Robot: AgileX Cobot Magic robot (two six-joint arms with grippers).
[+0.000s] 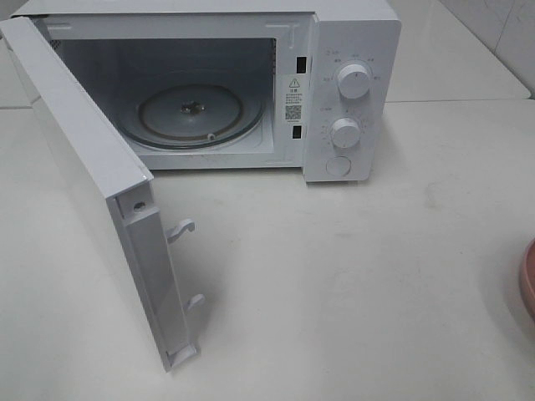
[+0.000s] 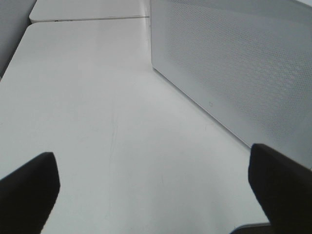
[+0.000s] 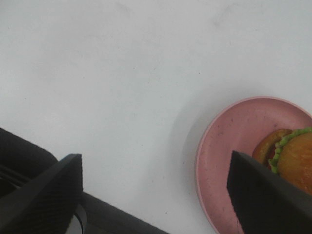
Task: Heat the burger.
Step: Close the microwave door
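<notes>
Your microwave [image 1: 251, 83] stands at the far side of the desk [image 1: 351, 276] with its door [image 1: 92, 192] swung wide toward the near left, and the glass turntable [image 1: 196, 113] inside is bare. So the oven is ready and the burger has not yet been picked up.

The burger [image 3: 292, 158] sits on the pink plate [image 3: 229, 146] at the right edge of the desk; in the high view only a sliver of the plate's rim [image 1: 528, 280] shows, and the burger itself is out of frame there.

Your right gripper [image 3: 156, 195] is spread wide and holds nothing. It hangs above bare desk just beside the plate, with one finger [image 3: 265, 200] overlapping the plate's edge and part of the burger in its wrist view. The burger lies off to that finger's side, not between the fingers, so the gripper must shift across toward the plate before it comes down. The bun is round, so no approach angle is favoured.

Your left gripper [image 2: 151, 195] is also fully open and empty, over bare desk beside the perforated face of the open door [image 2: 234, 68]. It is well apart from the burger, so the right arm is clearly the one for the pick.
</notes>
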